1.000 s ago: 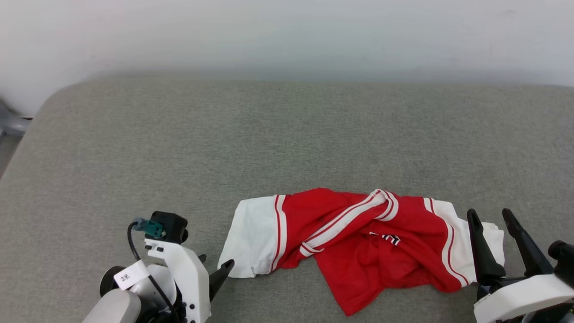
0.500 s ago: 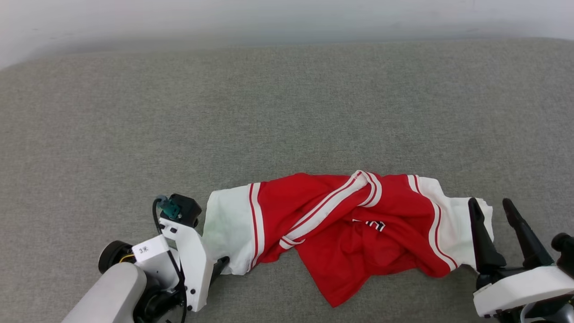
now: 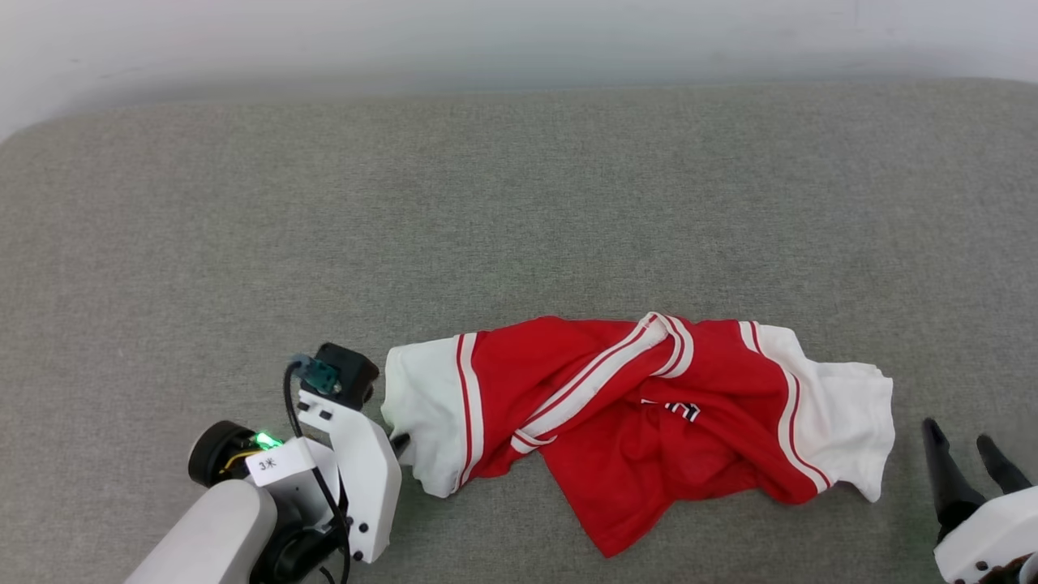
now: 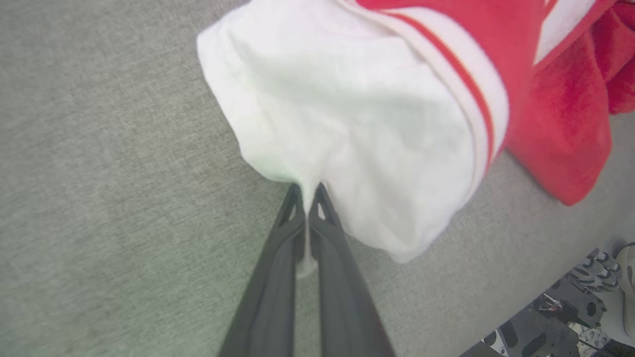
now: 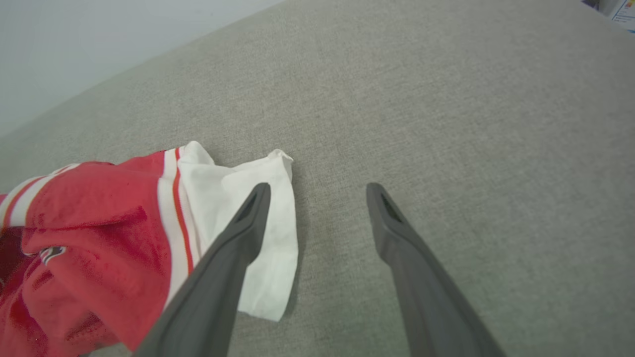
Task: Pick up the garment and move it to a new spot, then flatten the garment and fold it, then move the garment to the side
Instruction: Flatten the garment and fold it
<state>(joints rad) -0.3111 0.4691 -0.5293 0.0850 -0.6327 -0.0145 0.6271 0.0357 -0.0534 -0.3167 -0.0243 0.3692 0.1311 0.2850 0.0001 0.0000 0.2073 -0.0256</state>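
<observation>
right jaws wide apart, beside crumpled garment [image 5: 99, 208]

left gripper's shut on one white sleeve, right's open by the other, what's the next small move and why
Probably slide the right gripper sideways onto the right sleeve and close. Its open jaws stand over bare grey surface beside the cloth, while the left gripper pinches the other sleeve of the garment; a second grip would let both arms lift it.
</observation>
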